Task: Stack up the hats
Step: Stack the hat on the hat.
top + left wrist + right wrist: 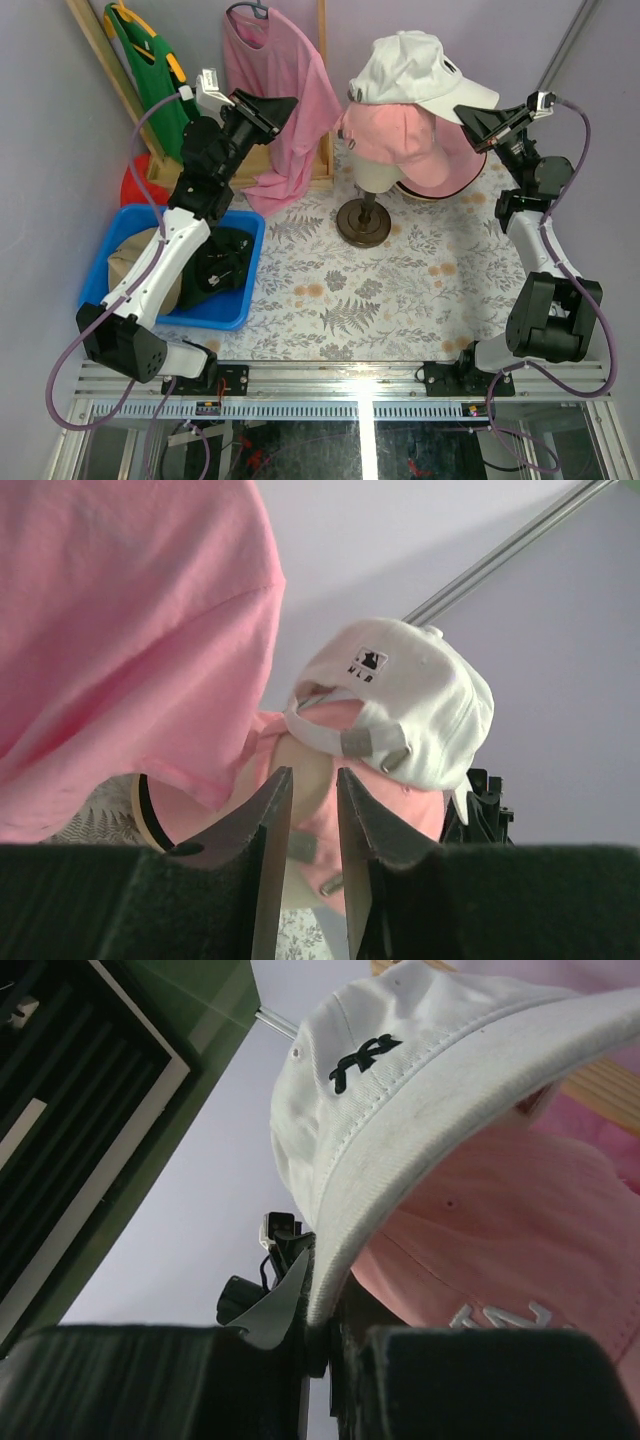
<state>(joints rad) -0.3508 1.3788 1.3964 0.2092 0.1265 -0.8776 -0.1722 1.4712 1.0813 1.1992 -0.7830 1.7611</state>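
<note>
Lavender walls, floral-cloth surface (400, 300). Mannequin head (378, 175) on its stand at centre frame serves as the stacking post.

- Stack so far: pink cap (395, 130) on the head, white cap (415, 70) with dark lettering on top of it, brim pointing to the right of the frame.
- Right tool (487, 122), upper right: clamped on the edge of the white cap's brim. The right wrist view shows the brim running straight into the closed jaws. Likely held there to steady or square the cap on the pile.
- Left tool (272, 108), upper left, just in front of the hanging pink shirt (290, 90): jaws narrowly parted, nothing between them. It faces the white cap's rear strap, apart from it; probably just off the cap.
- Blue bin (240, 300), lower left: tan hat (125, 262) and dark cap (222, 265) lie inside, not yet stacked.

Judgement: roughly halfway; the bin hats remain.
</note>
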